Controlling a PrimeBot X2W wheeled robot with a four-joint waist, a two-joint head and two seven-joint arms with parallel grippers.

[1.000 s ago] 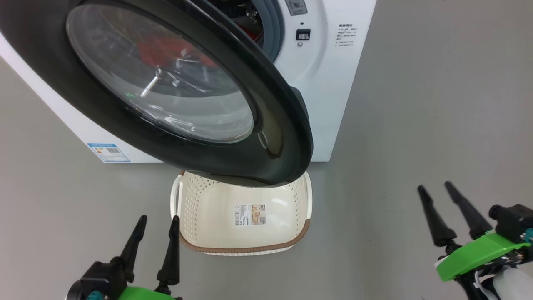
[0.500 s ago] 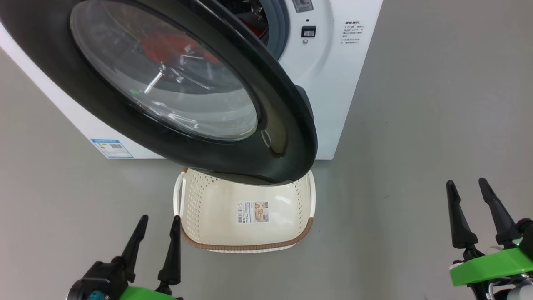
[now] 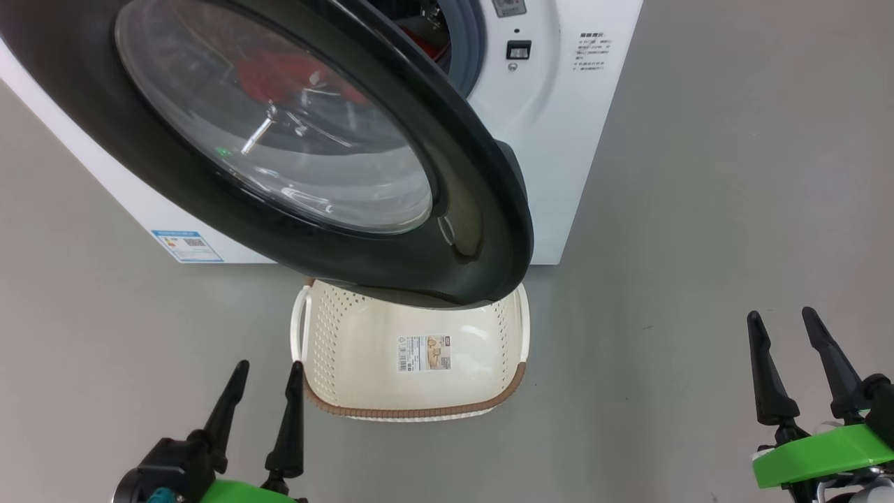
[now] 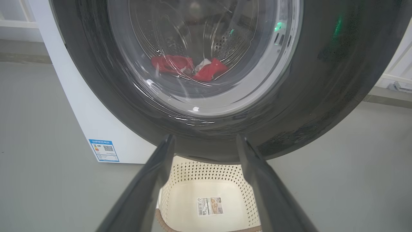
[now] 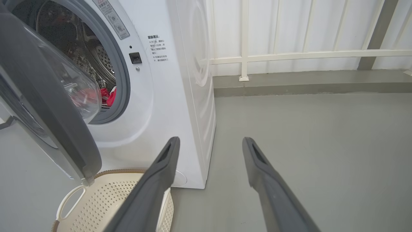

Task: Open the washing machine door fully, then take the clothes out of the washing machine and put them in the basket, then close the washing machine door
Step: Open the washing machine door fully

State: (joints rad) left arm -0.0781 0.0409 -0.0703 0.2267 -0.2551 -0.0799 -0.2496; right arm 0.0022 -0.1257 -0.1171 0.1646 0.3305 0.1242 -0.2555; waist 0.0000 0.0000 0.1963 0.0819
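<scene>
Grey floor point(image 3: 698, 209) all round, with a pale railing point(image 5: 289, 54) behind in the right wrist view. Left end effector point(image 3: 269, 365) low at the near left, fingers parted with nothing between them, just beside the near-left corner of the basket point(image 3: 419, 412). Right end effector point(image 3: 781, 313) likewise spread and empty, low at the near right, well apart from everything. Farther out, the washing machine door point(image 3: 475, 209) partly swung out, hinged on the left, with its lower rim overhanging the far end of the basket. Behind it, the washing machine point(image 3: 559, 140). Inside the drum, the clothes point(image 4: 209, 69). Basket empty save for its paper label point(image 3: 424, 353). Judged from this: step 1 of 3 in hand, door not yet fully open. Next move likely calls for reaching the door's free right edge and pushing it wider to the left, without knocking the basket beneath. Through the glass, the left wrist view gives the red heap with a white patch low in the drum. Only a red blur behind the same glass from the head. Past the door's edge, the right wrist view gives the grey ring, the latch slot and a red scrap seen directly.
</scene>
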